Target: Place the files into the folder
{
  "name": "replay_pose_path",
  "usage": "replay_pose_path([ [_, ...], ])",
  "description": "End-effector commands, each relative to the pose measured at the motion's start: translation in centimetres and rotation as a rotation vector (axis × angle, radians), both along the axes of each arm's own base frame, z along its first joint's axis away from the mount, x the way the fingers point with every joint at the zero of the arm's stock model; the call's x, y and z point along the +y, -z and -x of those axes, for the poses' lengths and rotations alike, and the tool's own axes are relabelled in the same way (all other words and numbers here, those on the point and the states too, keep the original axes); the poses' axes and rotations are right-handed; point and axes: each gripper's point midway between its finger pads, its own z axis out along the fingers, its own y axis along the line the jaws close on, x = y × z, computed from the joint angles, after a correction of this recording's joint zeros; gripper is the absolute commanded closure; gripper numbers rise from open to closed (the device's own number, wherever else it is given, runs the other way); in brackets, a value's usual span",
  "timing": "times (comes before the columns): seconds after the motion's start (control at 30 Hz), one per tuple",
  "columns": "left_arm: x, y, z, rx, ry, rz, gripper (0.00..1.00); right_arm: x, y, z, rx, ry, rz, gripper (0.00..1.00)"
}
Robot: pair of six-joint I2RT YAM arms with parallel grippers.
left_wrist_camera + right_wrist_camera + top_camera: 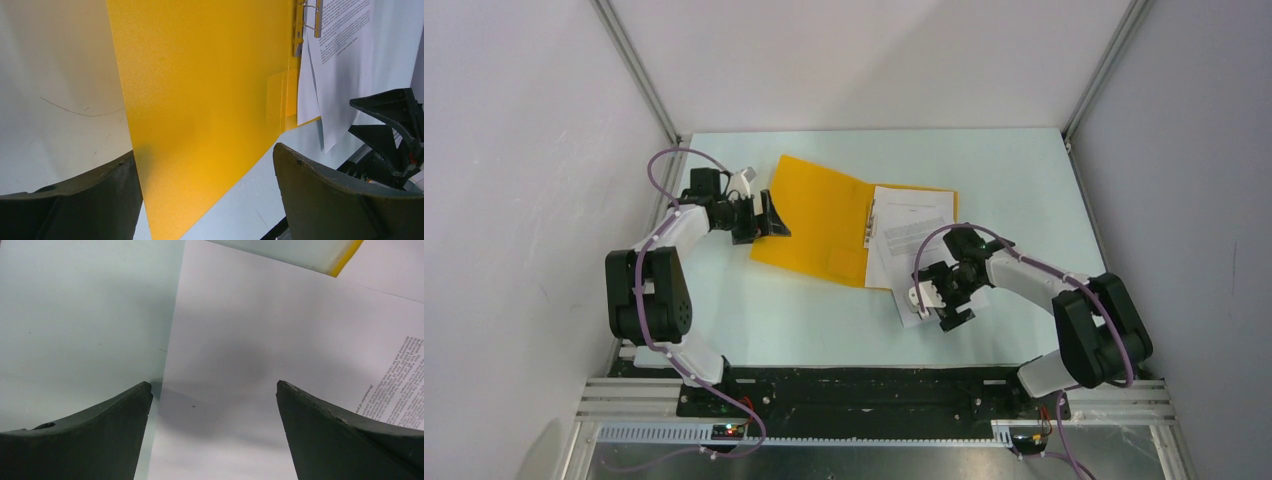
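The orange-yellow folder (pixel 814 215) lies open in the middle of the table, with a metal clip (pixel 869 222) at its fold. The files (pixel 911 235), white printed sheets, lie on its right half and stick out past its near edge. My left gripper (pixel 769 215) is open at the folder's left edge. In the left wrist view the yellow cover (pixel 200 90) passes between its wide-apart fingers (pixel 205 150), near the left one. My right gripper (pixel 936 297) is open just above the files' near corner. The right wrist view (pixel 214 384) shows the sheet (pixel 260 340) under its jaws and nothing held.
The pale table (pixel 804 320) is enclosed by white walls with metal posts at the back corners. The arm bases and a black rail (pixel 874 395) run along the near edge. A folder corner (pixel 345 257) shows at the top of the right wrist view.
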Motion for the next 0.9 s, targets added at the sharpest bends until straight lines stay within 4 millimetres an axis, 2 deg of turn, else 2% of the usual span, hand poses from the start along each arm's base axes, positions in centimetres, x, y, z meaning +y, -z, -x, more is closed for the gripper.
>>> replay_pose_path([
  [0.0, -0.5, -1.7, -0.2, -0.043, 0.007, 0.017, 0.05, 0.6, -0.8, 0.4, 0.031, -0.047, -0.016, 0.01],
  [0.13, -0.4, -1.9, -0.5, -0.048, 0.002, 0.015, 0.05, 0.8, -0.5, -0.2, 0.029, -0.013, -0.024, 0.01],
  [0.43, -0.5, -1.7, -0.3, -0.039, 0.001, 0.019, 0.05, 2.9, 0.3, -4.3, -0.069, 0.064, -0.051, 0.01],
  [0.7, -0.6, -1.6, -0.3, -0.036, 0.005, 0.024, 0.05, 6.5, -1.0, -7.1, -0.101, 0.093, -0.103, 0.01],
  [0.87, -0.6, -1.7, -0.2, -0.038, 0.006, 0.026, 0.05, 7.6, -1.5, -7.7, -0.094, 0.106, -0.11, 0.0],
])
